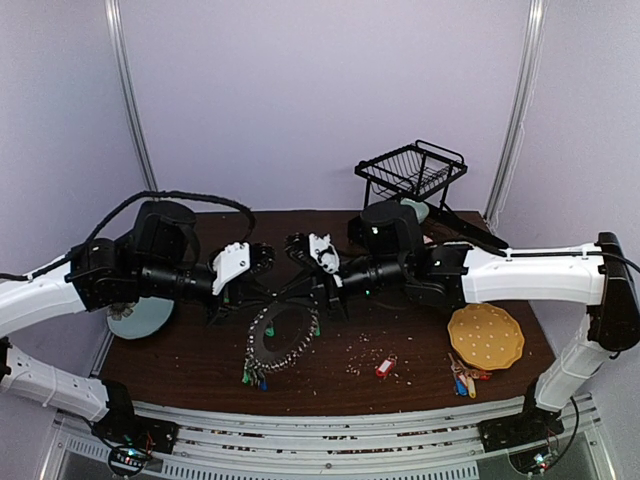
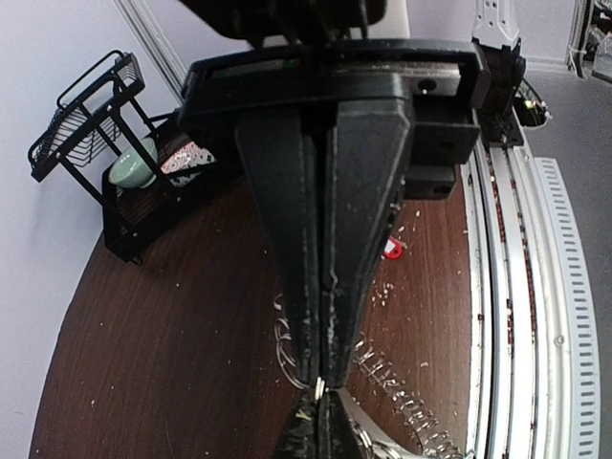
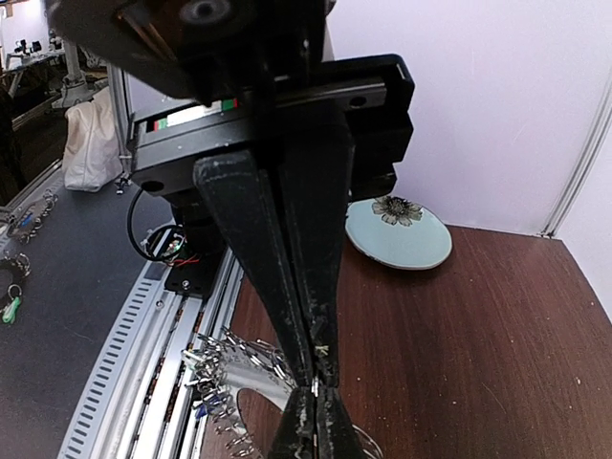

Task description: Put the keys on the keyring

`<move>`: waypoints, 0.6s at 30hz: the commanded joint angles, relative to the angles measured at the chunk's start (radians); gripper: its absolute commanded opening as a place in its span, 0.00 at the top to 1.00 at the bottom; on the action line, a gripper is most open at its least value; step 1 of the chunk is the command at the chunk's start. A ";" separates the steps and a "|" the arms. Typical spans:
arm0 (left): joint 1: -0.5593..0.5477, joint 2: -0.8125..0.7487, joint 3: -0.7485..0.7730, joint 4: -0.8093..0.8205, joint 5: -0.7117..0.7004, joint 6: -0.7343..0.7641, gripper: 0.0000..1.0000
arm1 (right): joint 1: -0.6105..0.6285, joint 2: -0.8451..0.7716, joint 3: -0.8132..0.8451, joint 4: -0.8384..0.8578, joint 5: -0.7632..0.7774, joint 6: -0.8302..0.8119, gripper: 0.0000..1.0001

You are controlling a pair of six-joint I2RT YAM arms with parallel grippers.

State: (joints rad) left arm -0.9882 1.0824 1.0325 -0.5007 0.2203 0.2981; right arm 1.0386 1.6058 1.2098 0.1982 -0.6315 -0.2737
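Clenched tight, the left jaws and the right jaws meet tip to tip over the middle of the counter [image 1: 200, 352]. Both wrist views show a small glint of metal pinched where the fingertips [image 2: 330, 368] touch. I cannot tell whether it is a key or a loop of the keyring.

The keyring [image 1: 262, 322] hangs down at 6 o'clock from that meeting point, strung with green and blue tagged keys [image 1: 252, 376] along its near edge. A lone red-tagged key [image 1: 385, 366] lies at 4 o'clock from the ring among scattered crumbs. A yellow scalloped plate [image 1: 486, 336] sits at 3 o'clock, with a small bunch of tagged keys [image 1: 465, 382] just beside its 7 o'clock edge. A pale flowered plate [image 1: 140, 318] sits at 9 o'clock and a wire rack [image 1: 412, 170] at 1 o'clock.
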 commanded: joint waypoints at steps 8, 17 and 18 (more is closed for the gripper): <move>0.020 -0.136 -0.192 0.390 -0.073 -0.092 0.82 | -0.003 -0.134 -0.242 0.565 0.026 0.315 1.00; 0.043 -0.179 -0.372 0.727 0.169 -0.110 0.81 | 0.001 -0.112 -0.351 0.932 0.095 0.477 1.00; 0.043 -0.176 -0.374 0.756 0.177 -0.120 0.81 | 0.003 -0.102 -0.353 0.965 0.107 0.497 1.00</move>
State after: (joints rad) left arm -0.9436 0.9211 0.7055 -0.0071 0.2581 0.2165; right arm 1.0367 1.5089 0.8593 0.8890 -0.5709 0.1123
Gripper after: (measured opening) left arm 0.180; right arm 0.006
